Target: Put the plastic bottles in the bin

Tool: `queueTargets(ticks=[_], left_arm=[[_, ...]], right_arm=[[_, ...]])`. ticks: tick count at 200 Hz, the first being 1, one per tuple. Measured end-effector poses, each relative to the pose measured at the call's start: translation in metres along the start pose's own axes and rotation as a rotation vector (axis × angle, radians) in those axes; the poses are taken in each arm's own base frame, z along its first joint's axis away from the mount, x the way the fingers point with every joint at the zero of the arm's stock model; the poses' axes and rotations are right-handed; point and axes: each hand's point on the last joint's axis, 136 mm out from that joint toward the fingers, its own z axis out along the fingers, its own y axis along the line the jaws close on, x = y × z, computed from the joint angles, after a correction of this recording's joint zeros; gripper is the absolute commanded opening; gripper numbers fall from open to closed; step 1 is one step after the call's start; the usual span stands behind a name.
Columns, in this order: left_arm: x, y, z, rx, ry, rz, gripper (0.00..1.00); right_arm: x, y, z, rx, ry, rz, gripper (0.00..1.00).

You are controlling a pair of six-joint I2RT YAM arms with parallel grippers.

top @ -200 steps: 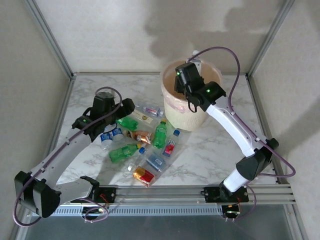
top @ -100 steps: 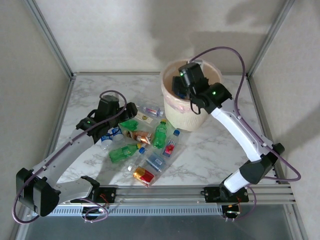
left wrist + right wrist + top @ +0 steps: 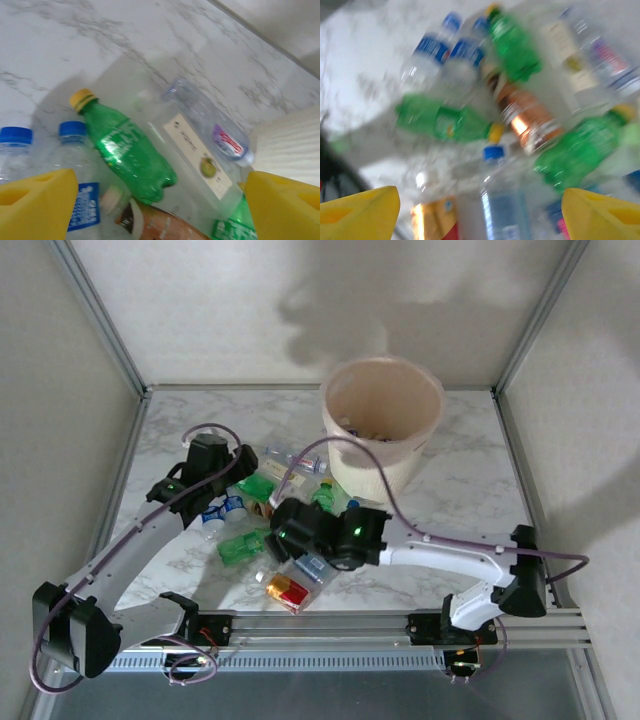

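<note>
My left gripper (image 3: pixel 160 205), right gripper (image 3: pixel 480 212): jaws spread, empty | yellow-capped green bottle (image 3: pixel 127 150): likely light, thin-walled, slick | pinch across labelled belly.

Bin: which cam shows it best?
Top external: the bin is in full view, with rim, inside and outer wall. Left wrist catches just a slice of its ribbed wall at the right edge.

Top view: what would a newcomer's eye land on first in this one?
The tall cream bin at the far side of the marble table stands out first. In front of it lies a jumble of green, clear and copper bottles. The left hand and right hand hover open over that heap.
</note>
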Motion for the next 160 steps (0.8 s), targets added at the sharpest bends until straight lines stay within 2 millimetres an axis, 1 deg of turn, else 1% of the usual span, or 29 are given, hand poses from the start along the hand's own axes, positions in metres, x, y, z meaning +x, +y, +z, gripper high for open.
queueTargets(ticks=[12, 25, 41, 58, 73, 97, 112, 142, 160], left_arm=[[-0.003, 0.013, 0.001, -0.028, -0.008, -0.027, 0.86], [-0.003, 0.023, 0.001, -0.048, -0.01, -0.046, 0.86], [-0.002, 0.025, 0.0, -0.05, -0.01, -0.049, 0.86], [-0.004, 0.024, -0.003, -0.041, -0.016, -0.051, 0.86], [-0.003, 0.025, -0.005, -0.038, -0.018, -0.055, 0.86], [0.0, 0.027, -0.007, -0.034, -0.017, -0.058, 0.86], [0.002, 0.028, -0.007, -0.033, -0.015, -0.059, 0.86], [0.004, 0.03, -0.007, -0.034, -0.009, -0.058, 0.86], [0.004, 0.03, -0.007, -0.033, -0.008, -0.058, 0.87]], right_arm=[[0.021, 0.017, 0.012, -0.037, 0.052, -0.026, 0.83], [0.041, 0.037, 0.023, -0.076, 0.107, -0.053, 0.82], [0.061, 0.055, 0.034, -0.112, 0.16, -0.081, 0.82], [0.079, 0.064, 0.043, -0.133, 0.208, -0.099, 0.82], [0.088, 0.065, 0.048, -0.135, 0.236, -0.103, 0.82], [0.095, 0.068, 0.056, -0.138, 0.263, -0.104, 0.81], [0.102, 0.068, 0.064, -0.126, 0.284, -0.11, 0.81], [0.121, 0.064, 0.083, -0.087, 0.338, -0.13, 0.8], [0.127, 0.059, 0.09, -0.058, 0.356, -0.139, 0.8]])
